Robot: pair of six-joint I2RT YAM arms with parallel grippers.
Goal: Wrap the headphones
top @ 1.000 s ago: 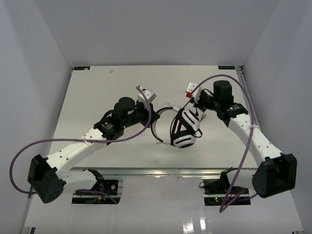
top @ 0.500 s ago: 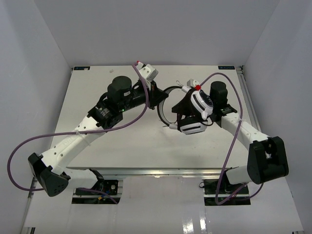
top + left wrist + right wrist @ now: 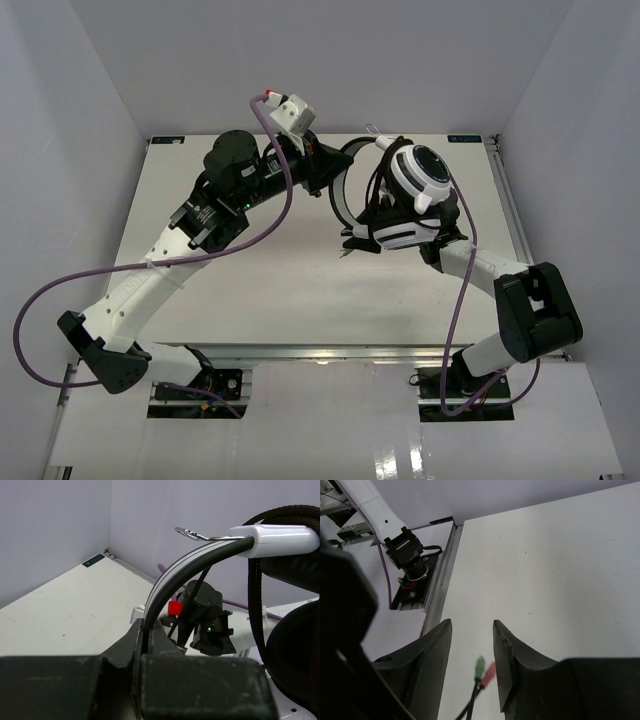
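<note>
The headphones hang in the air over the far middle of the table. Their white earcups (image 3: 420, 175) sit to the right of the curved headband (image 3: 340, 195). My left gripper (image 3: 322, 170) is shut on that headband (image 3: 167, 582), which rises from between its fingers (image 3: 135, 645) to a white slider (image 3: 272, 537). My right gripper (image 3: 471, 625) is open and lies mostly hidden under the earcups in the top view. The cord's green and pink plugs (image 3: 484, 669) dangle loose between its fingers, touching neither.
The white table (image 3: 250, 290) is walled on the left, the far side and the right. Purple arm cables (image 3: 60, 300) loop out at both near sides. An arm base on a metal rail (image 3: 412, 575) shows beyond the table edge in the right wrist view.
The left arm has lifted the headphones and carried them toward the far wall. The right gripper has opened from shut, and the plugs now hang free between its fingers.
</note>
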